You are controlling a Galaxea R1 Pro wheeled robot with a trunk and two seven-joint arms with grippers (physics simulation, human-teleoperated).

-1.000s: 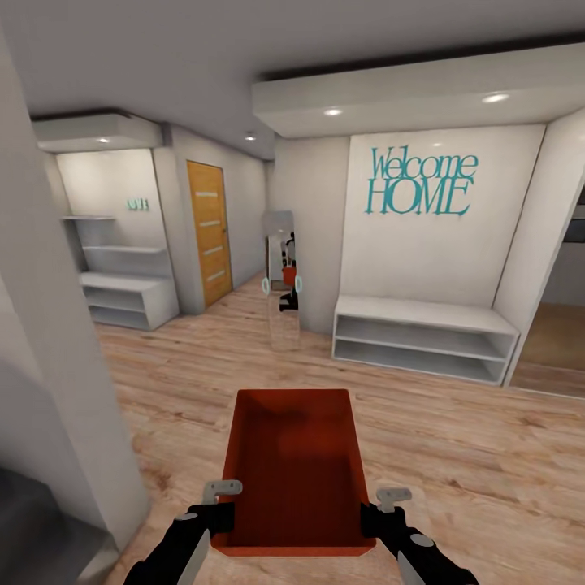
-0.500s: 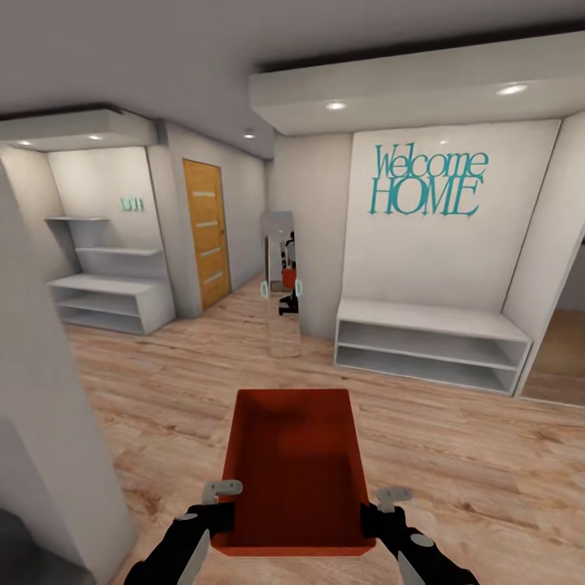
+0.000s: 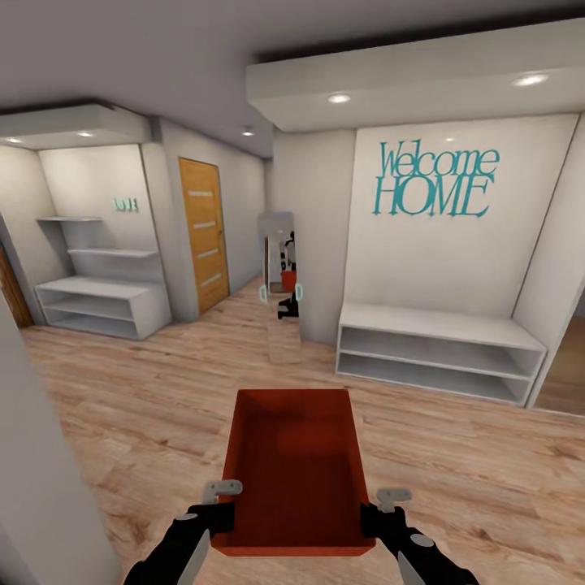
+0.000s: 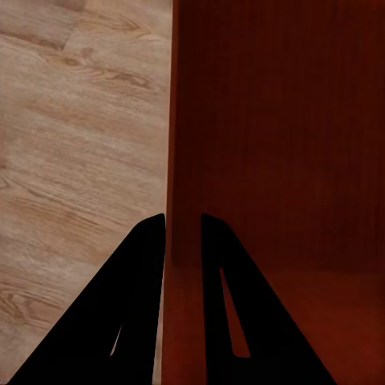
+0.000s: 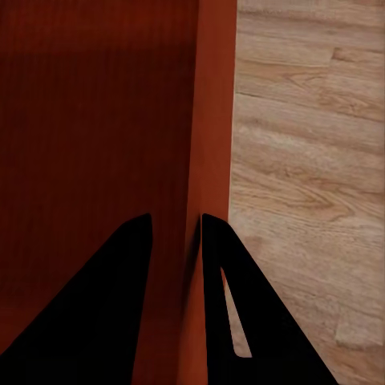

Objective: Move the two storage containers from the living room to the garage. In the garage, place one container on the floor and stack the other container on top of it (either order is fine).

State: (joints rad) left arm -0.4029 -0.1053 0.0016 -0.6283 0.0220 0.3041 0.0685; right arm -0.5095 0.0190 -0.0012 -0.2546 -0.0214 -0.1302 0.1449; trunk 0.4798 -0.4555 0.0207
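Head view — empty storage container (image 3: pixel 294 467) pinched by both grippers.

Hallway, light wood plank floor (image 3: pixel 146 406). Far right wall: teal "Welcome HOME" lettering (image 3: pixel 433 180), low white open shelf unit (image 3: pixel 439 351) just beneath it against the wall. Centre far: tall narrow mirror (image 3: pixel 279 280) standing on the floor at a wall corner. Left of the mirror, closed wooden door (image 3: pixel 203 231) with pale horizontal strips. Far left alcove: white stepped shelving (image 3: pixel 101 284), small teal wall letters (image 3: pixel 125 205) above, unreadable. Recessed ceiling lights (image 3: pixel 339 98) lit overhead. White wall edge (image 3: pixel 41 496) near left.
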